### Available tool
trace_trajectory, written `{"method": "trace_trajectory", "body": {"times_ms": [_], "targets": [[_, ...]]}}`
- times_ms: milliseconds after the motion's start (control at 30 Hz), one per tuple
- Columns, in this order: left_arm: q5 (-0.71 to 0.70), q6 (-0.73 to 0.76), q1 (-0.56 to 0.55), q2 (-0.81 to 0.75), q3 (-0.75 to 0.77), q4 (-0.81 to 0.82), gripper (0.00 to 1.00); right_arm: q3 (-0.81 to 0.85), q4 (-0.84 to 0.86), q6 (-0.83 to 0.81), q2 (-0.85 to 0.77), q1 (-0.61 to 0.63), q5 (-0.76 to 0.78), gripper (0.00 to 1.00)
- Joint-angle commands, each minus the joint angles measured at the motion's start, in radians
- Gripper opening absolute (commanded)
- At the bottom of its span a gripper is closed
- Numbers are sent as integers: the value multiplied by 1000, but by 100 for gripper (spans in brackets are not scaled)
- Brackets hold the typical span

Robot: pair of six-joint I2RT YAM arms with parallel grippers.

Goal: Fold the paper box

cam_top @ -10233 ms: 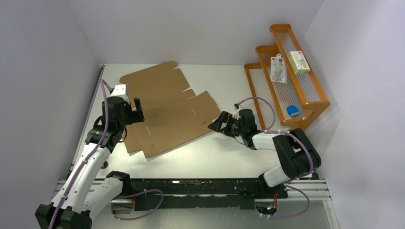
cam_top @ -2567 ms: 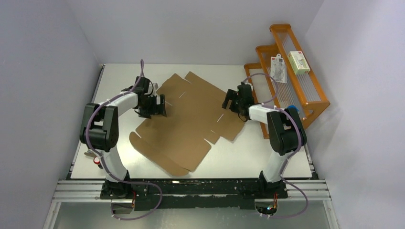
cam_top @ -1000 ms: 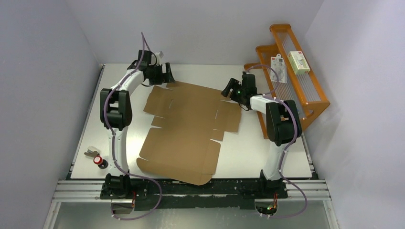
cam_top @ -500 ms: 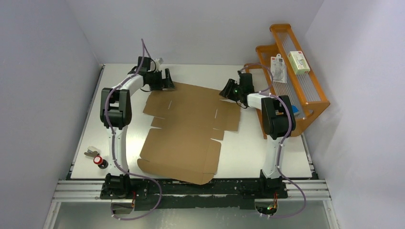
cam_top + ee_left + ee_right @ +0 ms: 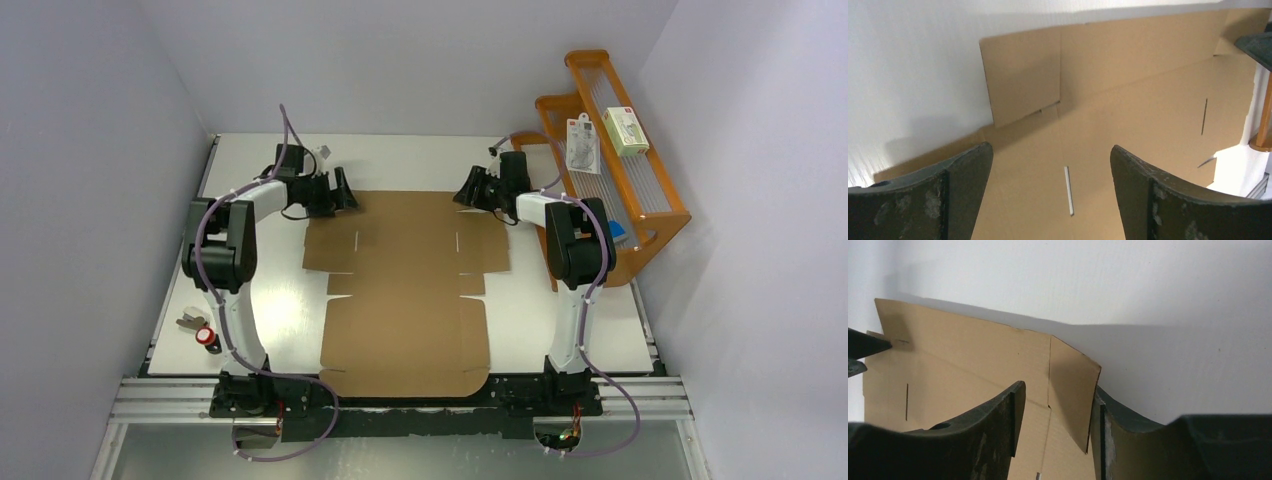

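Pale walls close in a white table [image 5: 560, 320], where an orange rack [image 5: 590, 57] carrying small white packages stands along one side. The paper box [image 5: 405, 290] lies opened out flat beside that rack, its far corner close to the rack's foot and its long panel running away from the rack toward the arm bases. The main risk, as I judge it, sits at that corner by the rack. There the right gripper [image 5: 468, 190] straddles a small corner flap [image 5: 1073, 385] with its fingers about half apart. One finger rests against the flap's free edge and a gap shows at the other, so the flap is not pinched, and a lift from there could let it slip out or bend off its crease. The left gripper [image 5: 340, 190], at the far corner farthest from the rack, has its fingers spread wide with nothing between them, so nothing pins the sheet. A one-sided pull could drag or twist the whole sheet toward the rack and knock it. The sheet is plain brown corrugated cardboard, die-cut, with scored creases, narrow slots [image 5: 1068, 190], side tabs and a rounded end farthest from the rack. Apart from the raised corner flap, no wall is folded up yet.
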Motion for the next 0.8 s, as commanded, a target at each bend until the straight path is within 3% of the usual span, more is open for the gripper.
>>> {"method": "trace_trajectory", "body": {"times_ms": [0, 200, 633, 767], "targets": [[-17, -33, -2, -92, -44, 17, 93, -15, -3, -44, -37, -6, -29, 54], [-122, -82, 27, -106, -38, 60, 94, -48, 7, -38, -63, -18, -21, 59], [68, -105, 26, 86, 84, 128, 84, -32, 9, -42, -35, -36, -31, 60], [96, -111, 17, 143, 126, 115, 76, -16, 14, -37, -15, -35, -42, 58]]}}
